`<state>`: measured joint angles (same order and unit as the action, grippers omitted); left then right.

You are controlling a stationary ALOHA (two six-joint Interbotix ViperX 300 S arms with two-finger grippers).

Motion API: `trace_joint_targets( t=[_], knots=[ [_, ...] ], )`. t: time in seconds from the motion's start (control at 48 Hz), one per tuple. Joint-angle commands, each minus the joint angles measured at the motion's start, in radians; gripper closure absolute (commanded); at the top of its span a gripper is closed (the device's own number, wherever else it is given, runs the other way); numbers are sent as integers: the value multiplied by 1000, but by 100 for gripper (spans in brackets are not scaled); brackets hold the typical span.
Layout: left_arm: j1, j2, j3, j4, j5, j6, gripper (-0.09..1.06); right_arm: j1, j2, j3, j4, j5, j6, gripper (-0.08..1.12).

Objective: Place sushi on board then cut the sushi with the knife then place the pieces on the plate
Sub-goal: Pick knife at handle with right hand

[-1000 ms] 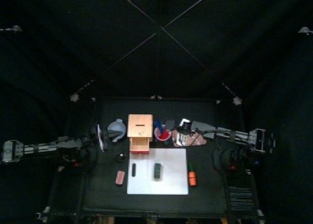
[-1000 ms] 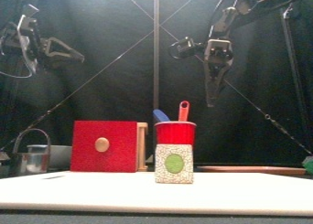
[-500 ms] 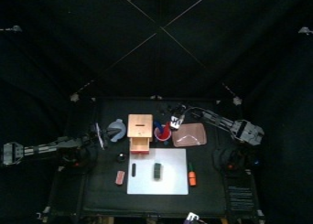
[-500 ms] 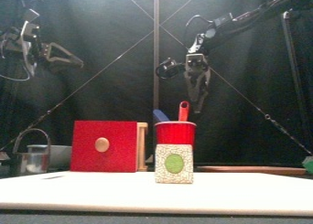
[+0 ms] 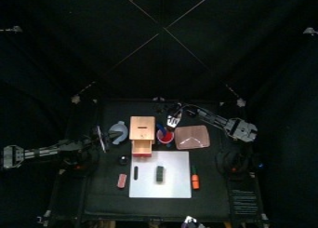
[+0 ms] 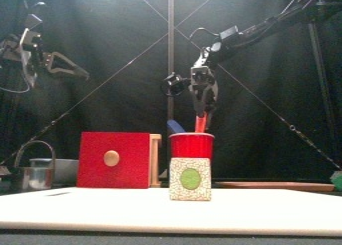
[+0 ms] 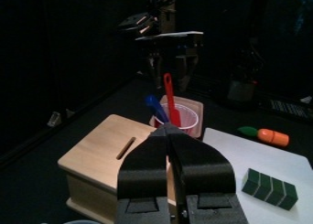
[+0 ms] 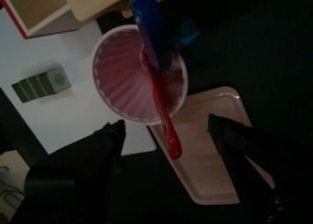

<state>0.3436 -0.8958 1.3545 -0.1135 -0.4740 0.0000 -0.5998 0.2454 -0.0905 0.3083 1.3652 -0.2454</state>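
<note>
The dark green sushi roll (image 5: 162,173) lies on the white cutting board (image 5: 174,160); it stands near and large in the front view (image 6: 191,179). Behind the board stands the red cup (image 6: 191,145) holding a red knife (image 6: 201,121) and a blue knife (image 7: 156,107). My right gripper (image 6: 201,92) hangs open just above the cup, its jaws on either side of the red knife's handle (image 8: 167,127) without touching it. The pink tray (image 5: 194,137) lies right of the cup. My left gripper (image 7: 171,159) is shut and empty, held high at the left (image 6: 47,59).
The wooden box (image 5: 143,134) with its red drawer front (image 6: 114,159) stands left of the cup. A metal can (image 6: 38,173) sits at the far left. An orange toy (image 5: 195,181) lies by the board's right edge, a reddish one (image 5: 122,180) by its left.
My right arm has swung in from the right side over the tray and lowered until its gripper is above the red cup. The left arm has stayed still.
</note>
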Motion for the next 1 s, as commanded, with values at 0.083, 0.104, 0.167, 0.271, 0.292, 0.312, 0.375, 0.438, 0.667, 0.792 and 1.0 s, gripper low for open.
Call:
trace_joint_targets(
  t=[0.083, 0.104, 0.167, 0.271, 0.292, 0.312, 0.375, 0.438, 0.667, 0.792, 1.0],
  knots=[
    [3, 5, -14, 0, -5, 3, 69, 3, -9, -37, 0, 8, 6, 5],
    [3, 3, -14, 0, -5, 3, 69, 3, -8, -38, 0, 8, 6, 5],
    [3, 3, -14, 0, -5, 3, 69, 3, 5, -49, -3, 8, 6, 7],
    [2, 3, -11, 0, -3, 3, 69, 5, 17, -66, -15, 14, 8, 11],
    [3, 3, -11, 0, -3, 2, 69, 5, 18, -67, -18, 14, 9, 13],
    [2, 5, -9, 0, -3, 2, 69, 5, 21, -71, -20, 15, 9, 14],
    [2, 3, -5, 0, -3, 0, 69, 6, 26, -75, -26, 20, 8, 21],
    [2, 5, 2, 0, -2, -2, 69, 6, 26, -77, -38, 23, 11, 27],
    [3, 5, 9, 0, 0, 0, 69, 15, 17, -69, -54, 43, 15, 49],
    [3, 3, 9, 0, -2, -2, 69, 20, 9, -69, -55, 49, 15, 51],
    [3, 3, 9, 0, 0, -2, 69, 31, -15, -78, -55, 66, 17, 53]
  ],
)
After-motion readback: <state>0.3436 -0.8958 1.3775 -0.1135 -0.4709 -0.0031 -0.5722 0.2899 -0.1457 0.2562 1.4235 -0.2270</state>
